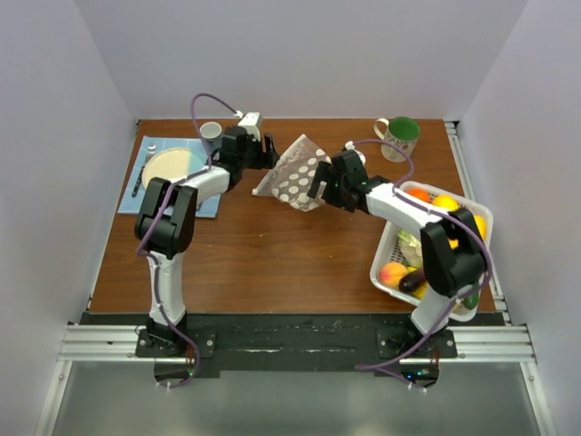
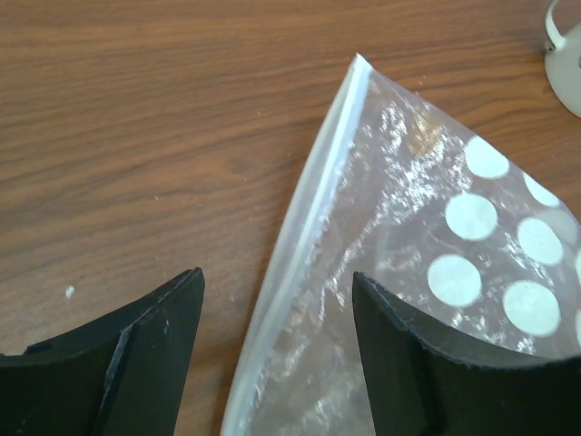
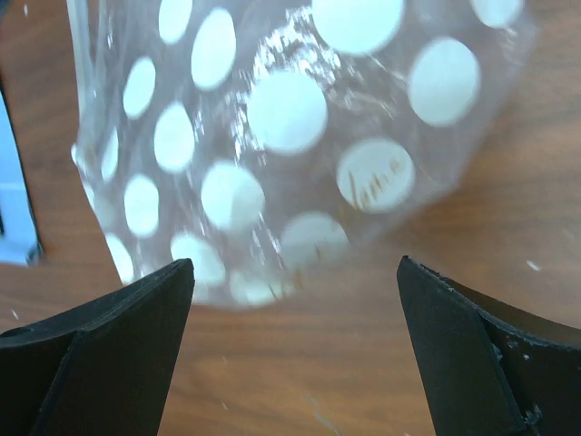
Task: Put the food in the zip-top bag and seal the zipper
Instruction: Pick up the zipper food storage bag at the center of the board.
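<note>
Bag [image 1: 298, 173] lies between released left hand [image 2: 277, 282] and released right hand [image 3: 295, 263], its zipper [image 2: 309, 227] slanting diagonally through the left hand's gap.

The clear soft plastic zip-top bag [image 1: 295, 173] is transparent film printed with round white dots; its zipper strip [image 2: 318, 195] is translucent white. The flat wooden counter [image 1: 272, 254] is brown with a wood-grain pattern. The slotted plastic basket [image 1: 385, 247] is white. The food pieces [image 1: 393, 272] are orange, yellow, peach-red, dark purple and green. The ceramic mug [image 1: 399, 136] is green inside. The rectangular placemat [image 1: 150, 202] is blue. The left hand [image 2: 277, 277] and right hand [image 3: 295, 263] are black.
</note>
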